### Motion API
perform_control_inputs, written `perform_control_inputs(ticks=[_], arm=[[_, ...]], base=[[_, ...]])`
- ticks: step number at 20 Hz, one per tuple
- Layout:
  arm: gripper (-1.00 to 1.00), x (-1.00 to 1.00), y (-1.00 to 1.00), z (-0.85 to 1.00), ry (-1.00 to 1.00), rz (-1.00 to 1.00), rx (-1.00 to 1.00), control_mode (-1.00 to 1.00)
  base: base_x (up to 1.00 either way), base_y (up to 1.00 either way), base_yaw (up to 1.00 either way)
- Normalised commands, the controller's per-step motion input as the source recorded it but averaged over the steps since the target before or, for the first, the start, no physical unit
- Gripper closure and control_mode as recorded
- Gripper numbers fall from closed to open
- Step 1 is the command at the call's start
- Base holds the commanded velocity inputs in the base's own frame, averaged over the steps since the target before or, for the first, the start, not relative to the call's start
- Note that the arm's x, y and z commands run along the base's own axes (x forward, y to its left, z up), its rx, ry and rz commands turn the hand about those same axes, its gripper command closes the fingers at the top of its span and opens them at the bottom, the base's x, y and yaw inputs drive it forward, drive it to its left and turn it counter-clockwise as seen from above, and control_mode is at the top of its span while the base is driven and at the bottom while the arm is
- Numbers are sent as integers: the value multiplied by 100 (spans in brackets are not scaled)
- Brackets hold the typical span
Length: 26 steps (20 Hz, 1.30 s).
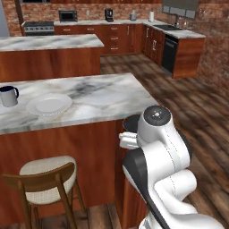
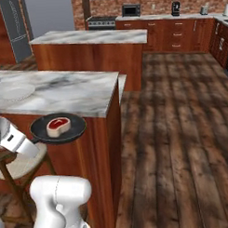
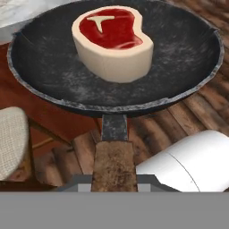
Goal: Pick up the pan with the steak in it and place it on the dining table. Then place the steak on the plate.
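My claw (image 3: 114, 181) is clenched on the brown wooden handle (image 3: 112, 163) of the pan (image 3: 53, 67), and its tips sit low at the near end of this handle. The pan hangs in the air beside the dining counter (image 2: 82, 96). In the right base view the pan (image 2: 74, 129) is in front of the reddish-brown side of the counter, below the level of the marble top, so it is not yet placed. The steak (image 3: 112, 42) lies inside the pan, a little toward the far side, red on top with a pale rim. The white plate (image 1: 49, 104) waits on the marble top, and a mug (image 1: 8, 95) with a dark top stands just beside it. A wooden stool (image 1: 47, 176) with a round cushion is under the edge of the counter. I think the first danger is the edge of the counter: if I move the pan forward before I lift it higher, the rim can hit the wood or the marble. The second danger is the long handle: I hold the pan far from its weight, so it can turn in my grip and tilt. Then the steak can slide out and fall on the floor (image 2: 181, 132).
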Motion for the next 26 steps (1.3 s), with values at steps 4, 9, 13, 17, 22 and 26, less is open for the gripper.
perform_control_inputs(ticks=[4,9,13,17,22,26], arm=[[100,4,3,7,-1,-1,0,-100],[100,2,16,43,-10,-1,0,-100],[100,0,18,40,-8,0,0,-100],[100,41,14,25,-2,1,0,-100],[100,58,0,13,1,8,7,-100],[100,89,0,2,4,8,8,-100]], base=[[53,7,-8],[0,0,0],[0,0,0],[0,0,0],[0,0,0],[0,0,0]])
